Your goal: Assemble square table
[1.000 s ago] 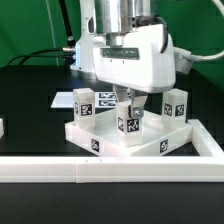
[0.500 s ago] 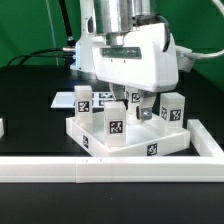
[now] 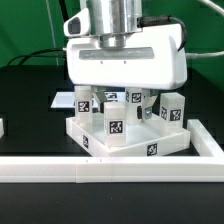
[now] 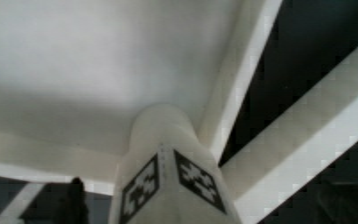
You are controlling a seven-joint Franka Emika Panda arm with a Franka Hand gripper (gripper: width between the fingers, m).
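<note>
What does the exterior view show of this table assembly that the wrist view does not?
Only the exterior view shows the body of the open two-finger gripper above the large white square plastic tabletop, several small white tagged leg blocks such as one, and most of the long white border rail. Only the wrist view shows one leg block close up from above. Both share that tagged leg block on the tabletop.

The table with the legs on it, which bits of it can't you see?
- Exterior view: the tabletop's back edge and the back legs' upper ends are hidden by the robot hand.
- Exterior view: the fingers are partly hidden among the legs.
- Wrist view: the tabletop is cut off by the edges; only one leg shows, blurred.
</note>
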